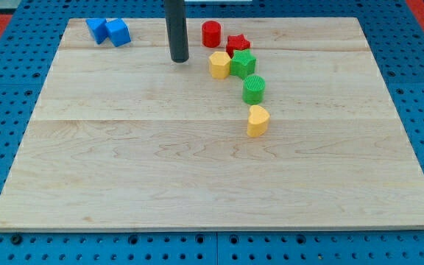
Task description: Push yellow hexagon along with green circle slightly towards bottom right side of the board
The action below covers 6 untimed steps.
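Pale wooden planks with fine grain make up our board [197,169], which lies on a blue pegboard surface [6,235] studded with rows of dark holes. Our arm carries no claw at all, so nothing opens, closes or is held; it ends in a straight, dark, matte rod whose lower end, my tip [179,59], rests on the wood near the view's top, left of the cluster of blocks and not touching any of them. Closest to it, just to the view's right, sits the yellow hexagon [218,65], a smooth plastic-looking block with flat facets. A green star-shaped block [243,64] presses against the hexagon's right side, and a red star-shaped block [237,44] sits just above that one. A red cylinder [211,34] stands near the top, slightly apart from the others. Below the green star lies the green circle [254,88], a short round block with ribbed sides, touching or nearly touching the star. Lower still, a yellow heart-shaped block [258,121] sits just beneath the circle. Two blue blocks [109,32] of angular shape lie side by side in the top left corner, well apart from everything else.
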### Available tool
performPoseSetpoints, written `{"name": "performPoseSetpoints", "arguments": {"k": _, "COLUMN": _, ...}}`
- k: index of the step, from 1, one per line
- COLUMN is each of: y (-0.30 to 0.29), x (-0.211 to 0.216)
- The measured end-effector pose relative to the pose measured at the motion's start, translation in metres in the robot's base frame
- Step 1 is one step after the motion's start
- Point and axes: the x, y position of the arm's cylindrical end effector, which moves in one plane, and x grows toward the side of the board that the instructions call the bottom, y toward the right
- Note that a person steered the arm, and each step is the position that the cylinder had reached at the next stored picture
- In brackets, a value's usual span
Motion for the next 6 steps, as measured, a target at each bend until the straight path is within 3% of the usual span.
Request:
{"name": "performPoseSetpoints", "arguments": {"k": 1, "y": 0.034, "x": -0.002}}
{"name": "performPoseSetpoints", "arguments": {"k": 3, "y": 0.112, "x": 0.09}}
{"name": "performPoseSetpoints", "arguments": {"k": 6, "y": 0.205, "x": 0.165}}
